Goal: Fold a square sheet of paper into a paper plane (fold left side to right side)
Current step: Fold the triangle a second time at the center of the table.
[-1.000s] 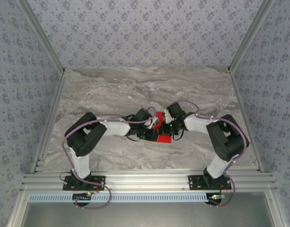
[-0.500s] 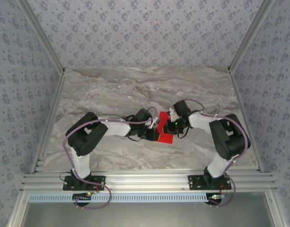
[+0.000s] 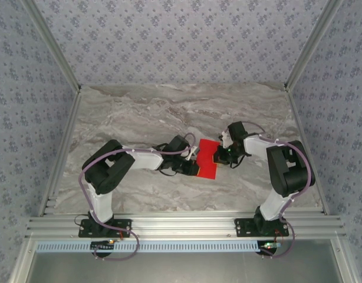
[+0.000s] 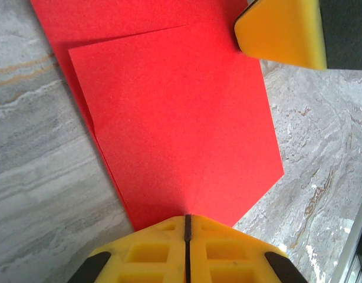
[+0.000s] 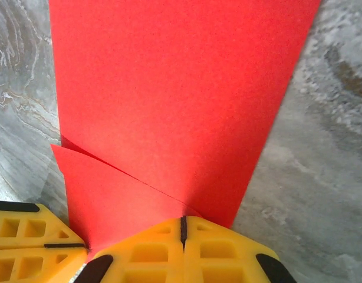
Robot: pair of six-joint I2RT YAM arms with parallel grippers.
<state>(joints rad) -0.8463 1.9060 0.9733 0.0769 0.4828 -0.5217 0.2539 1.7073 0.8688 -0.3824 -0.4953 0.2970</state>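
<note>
The square sheet of paper, folded into a narrower rectangle with slightly offset layers, lies flat on the marble table between both grippers. Its long axis runs near-to-far, slightly tilted. The left gripper has its fingers pressed together at the near left corner. The right gripper has its fingers pressed together at the right edge.

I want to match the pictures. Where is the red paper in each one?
Top external: red paper just right of and below centre.
Left wrist: paper in the centre, running off the top edge.
Right wrist: paper in the centre, running off the top.
Shared landmark: grey marble table underneath it.
</note>
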